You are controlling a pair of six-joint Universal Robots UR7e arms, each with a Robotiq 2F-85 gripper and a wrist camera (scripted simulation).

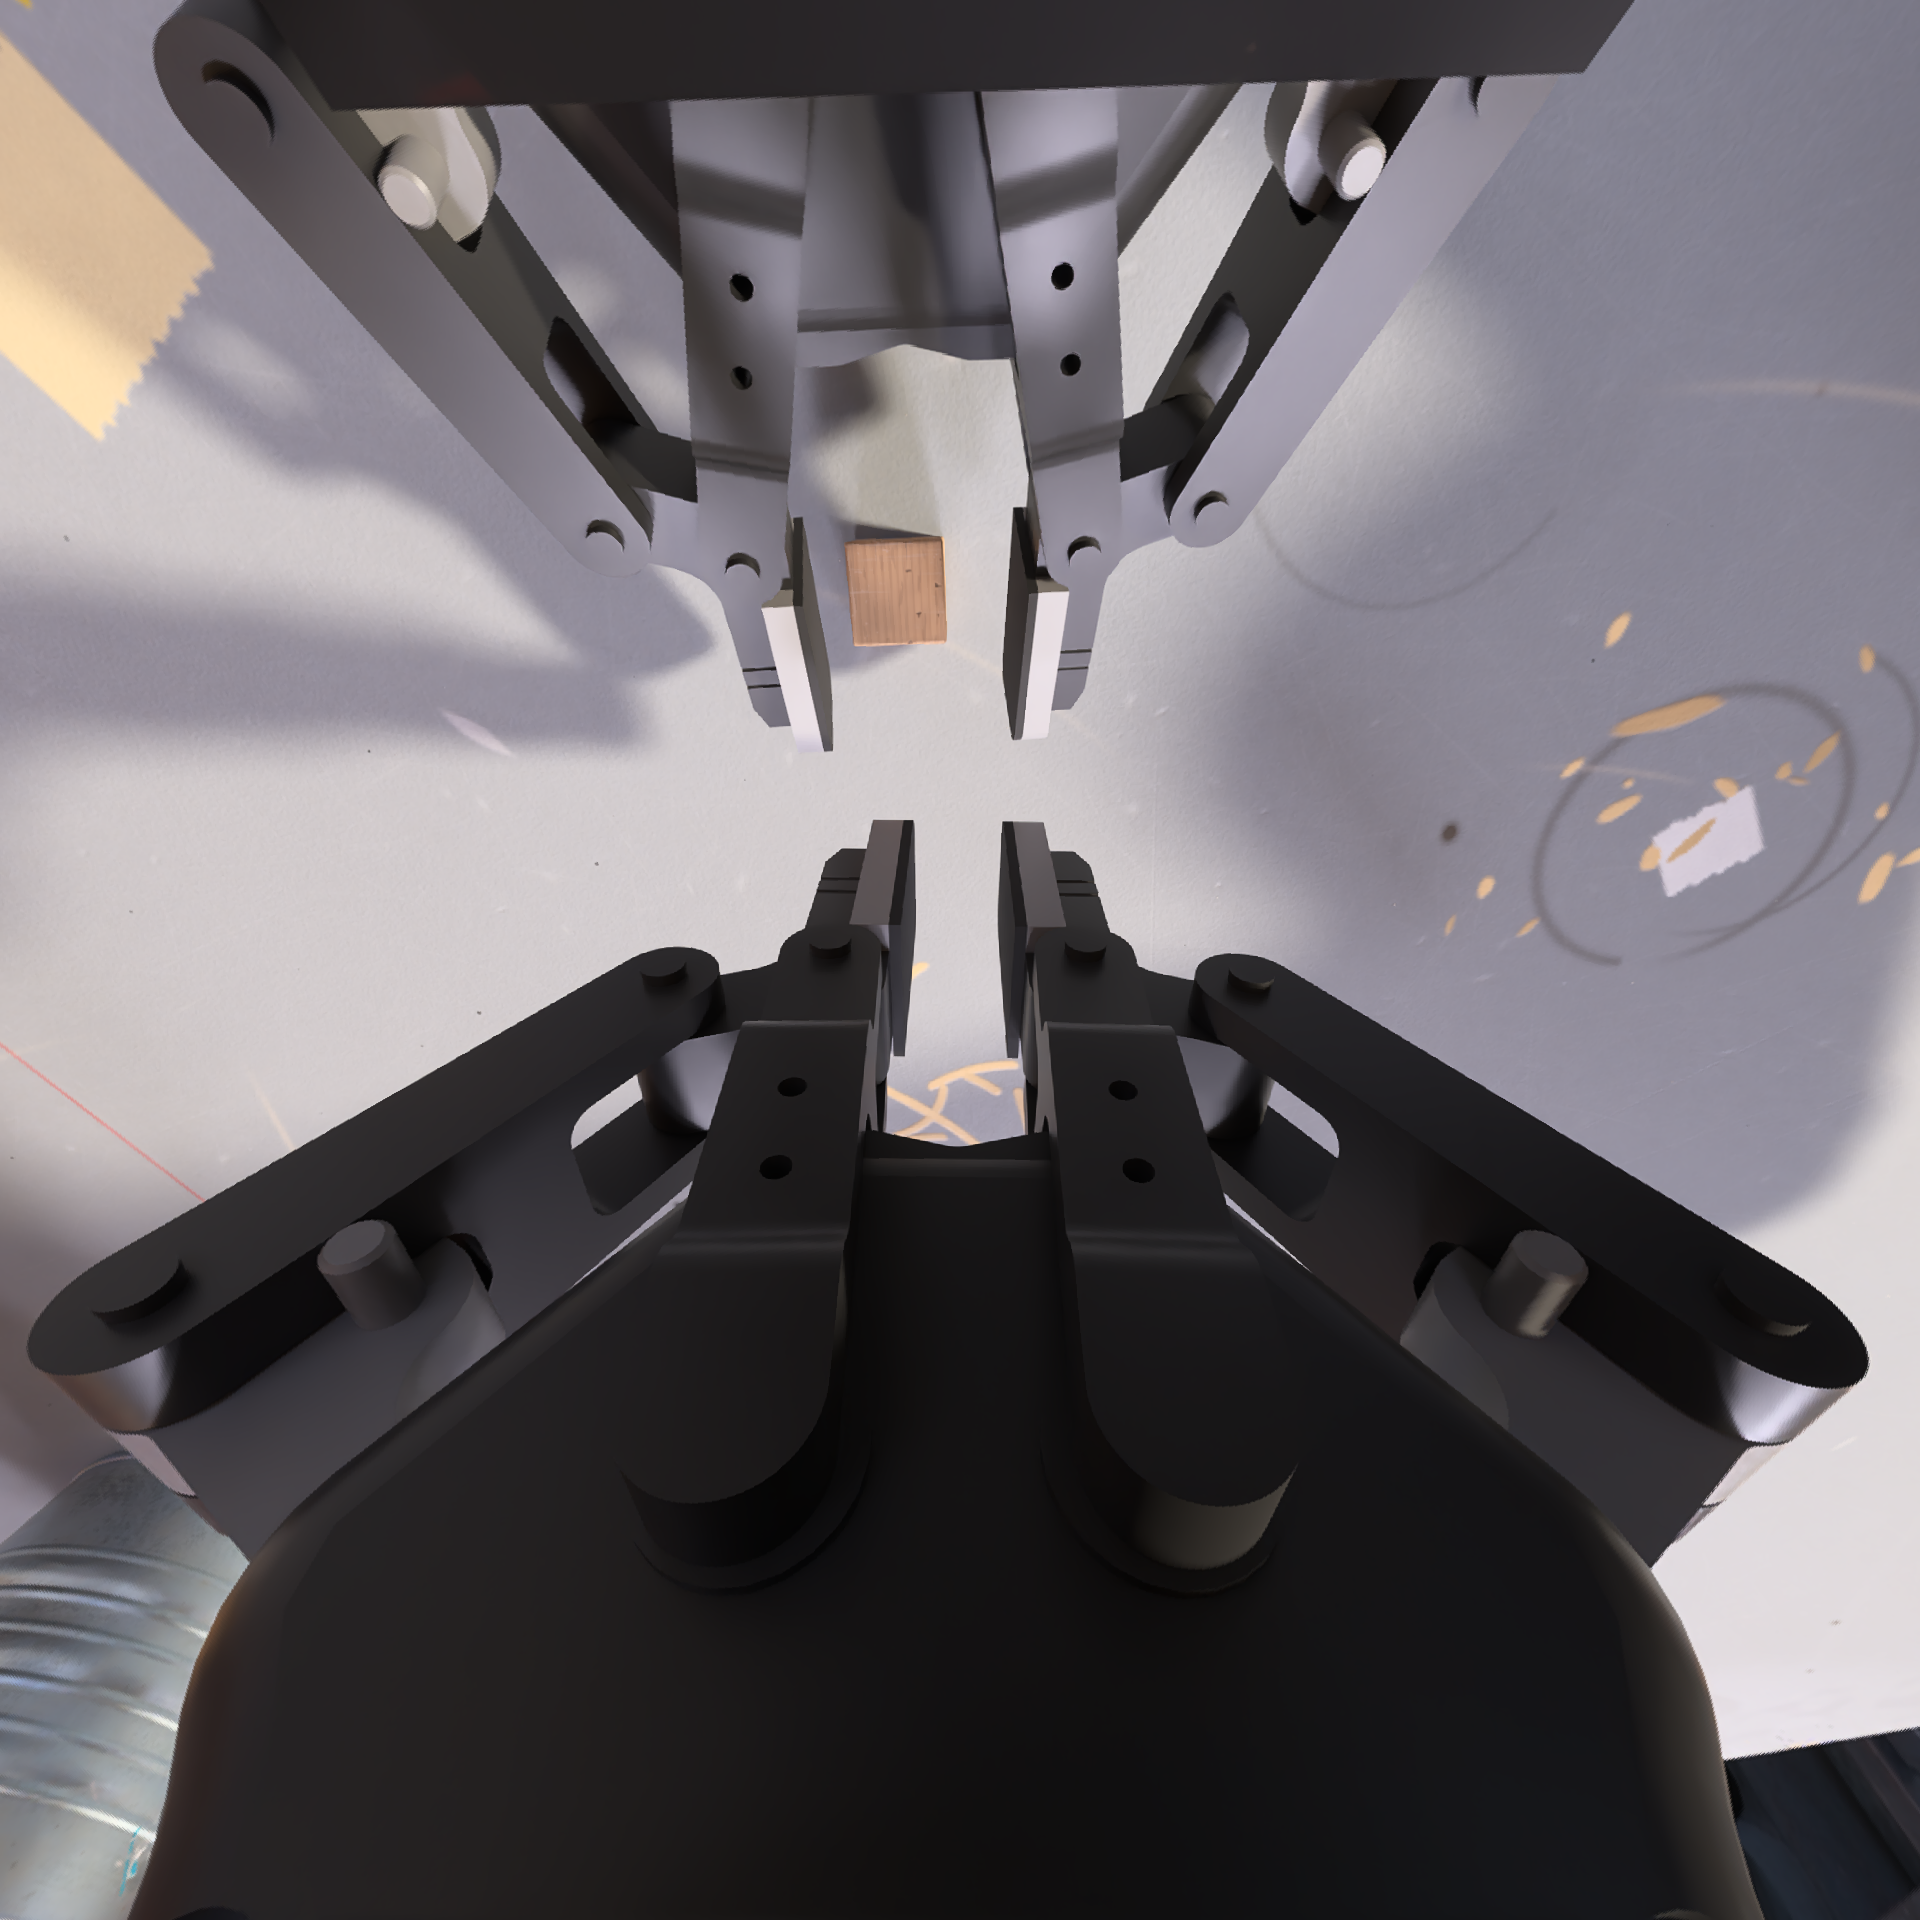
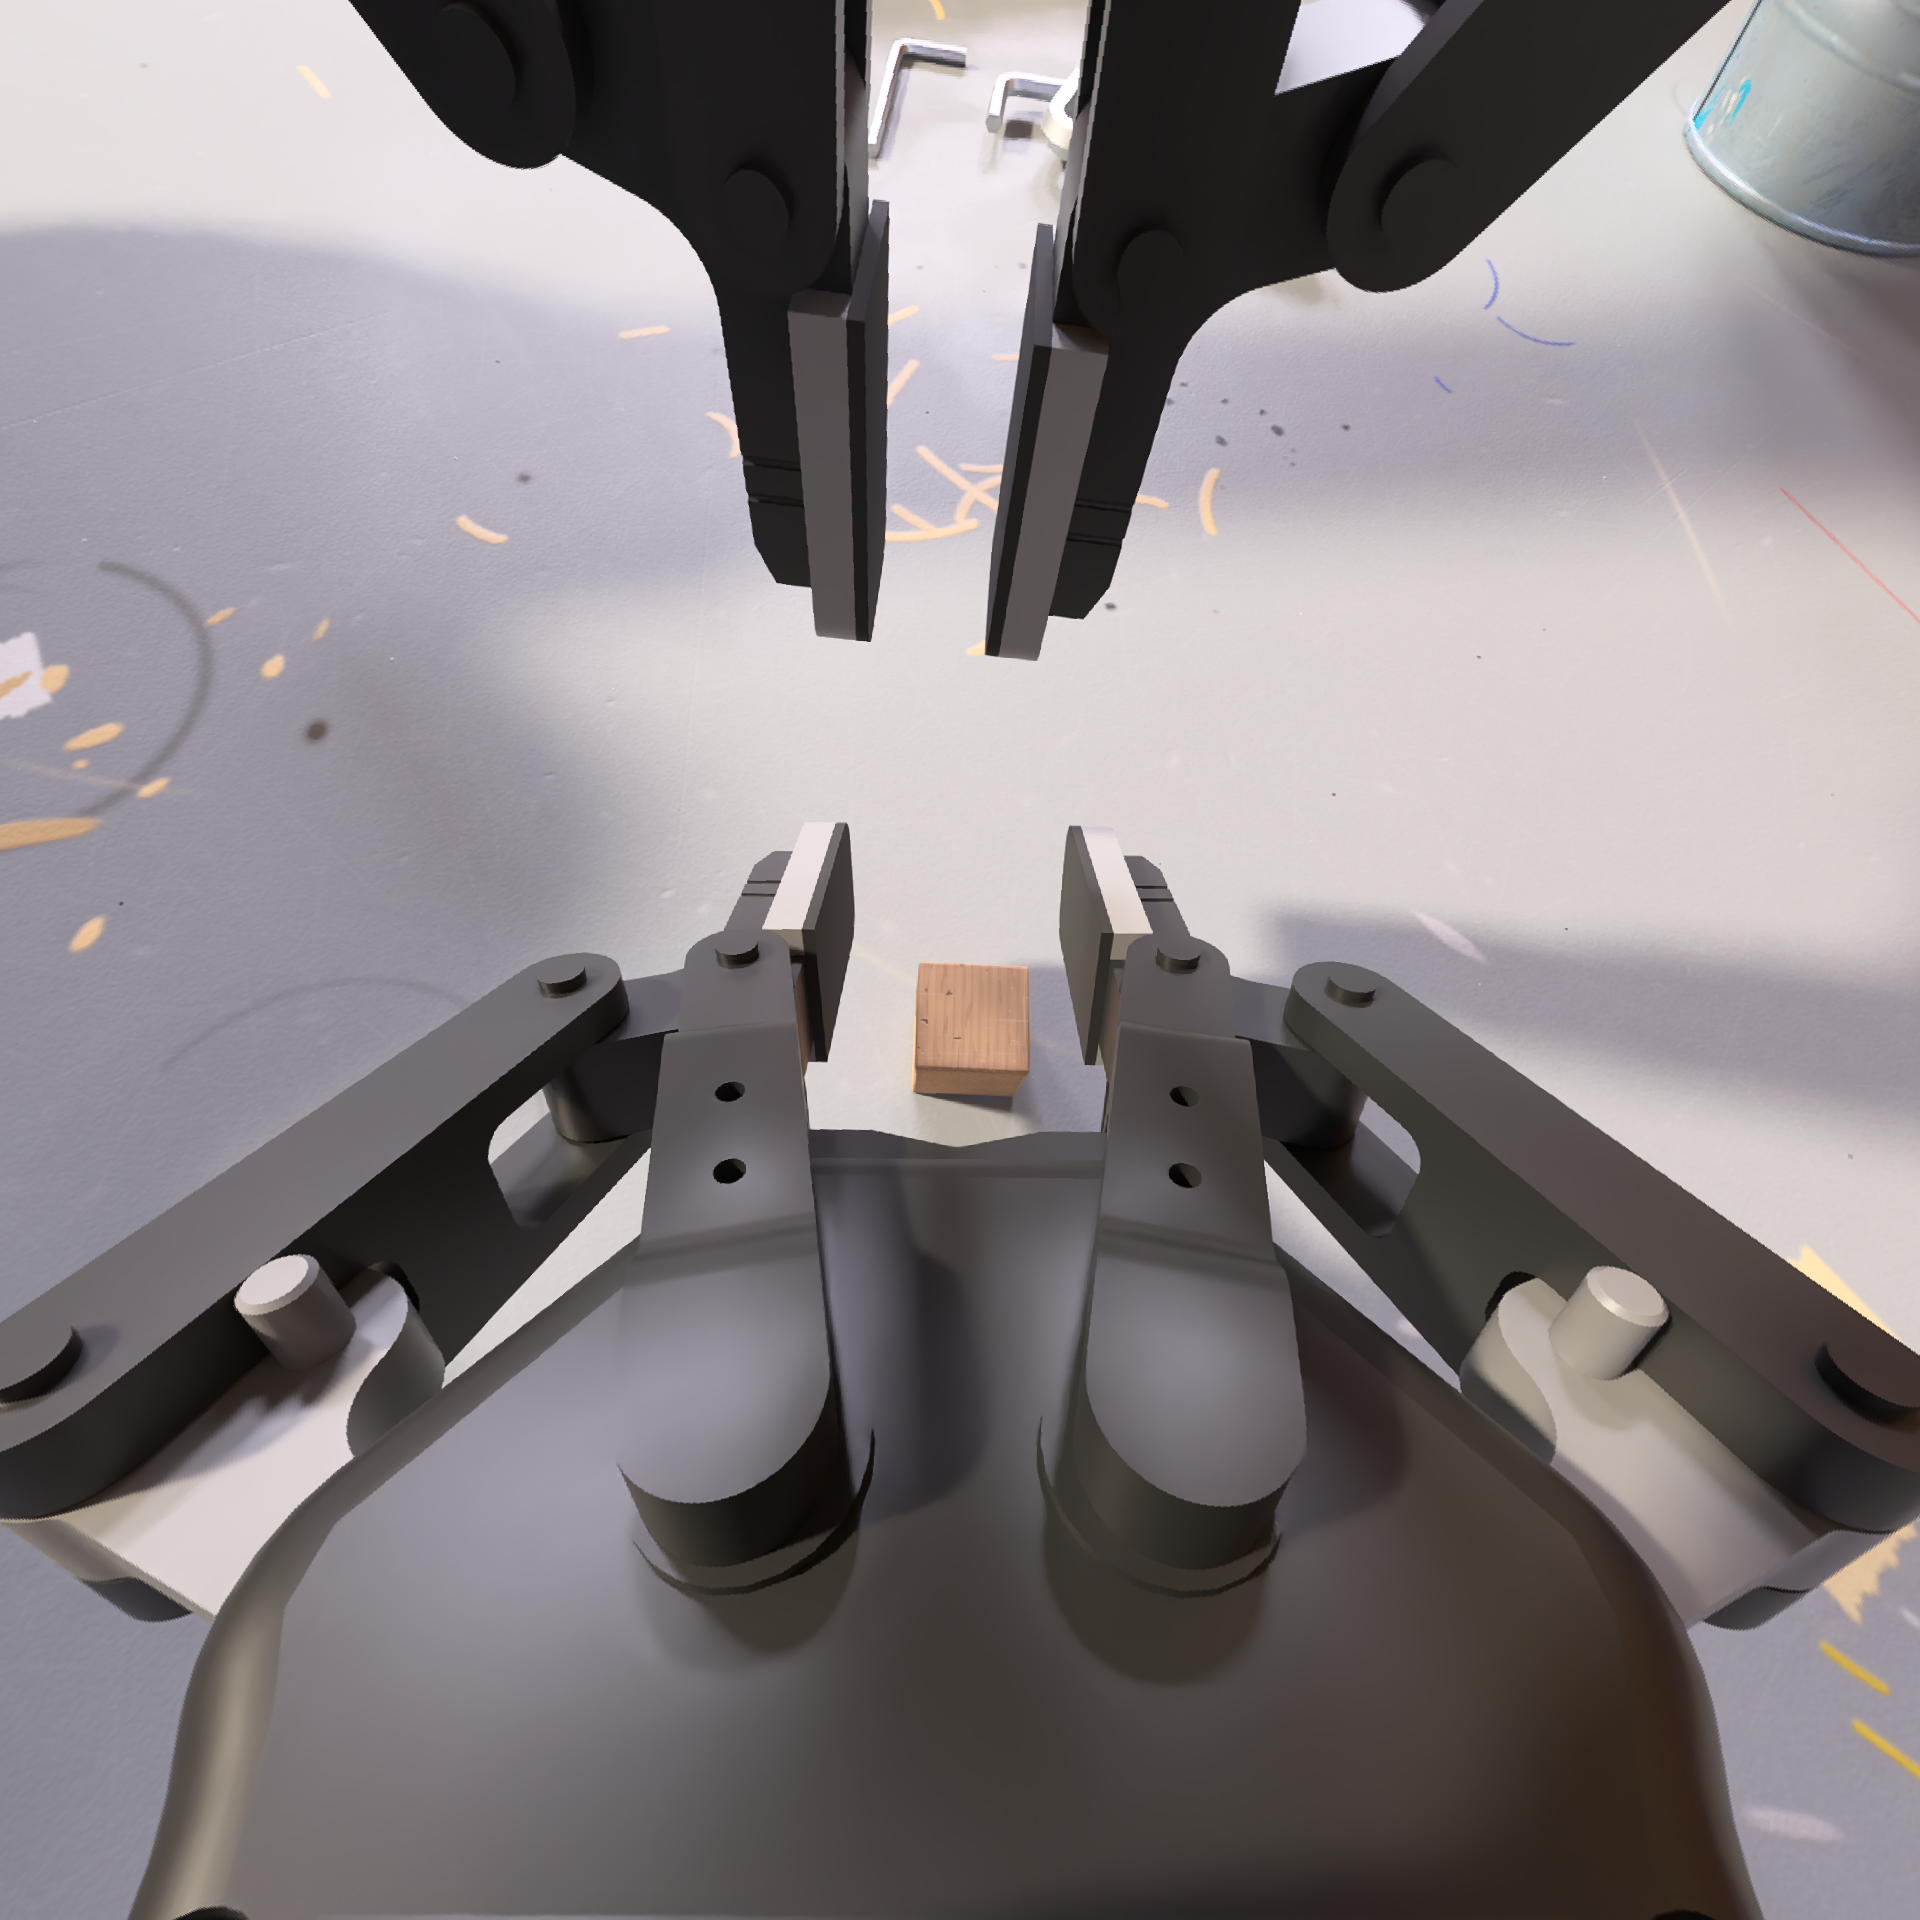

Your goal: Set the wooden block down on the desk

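Note:
The small wooden block [image 2: 971,1029] lies on the pale desk [image 2: 1455,790], free of both grippers. My right gripper [image 2: 956,831] is open above it, with one finger on each side of the block and a gap to each. In the left wrist view the block [image 1: 896,590] shows between the right gripper's [image 1: 920,732] light pads. My left gripper [image 1: 958,831] faces the right one tip to tip; its jaws stand a little apart with nothing between them. It also shows at the top of the right wrist view [image 2: 930,639].
A metal can [image 2: 1818,125] stands at the far right, also at lower left of the left wrist view [image 1: 73,1662]. Two hex keys [image 2: 904,83] lie behind the left gripper. Beige tape [image 1: 83,281], a white scrap [image 1: 1709,842], shavings. The desk edge [image 1: 1714,1766] is near.

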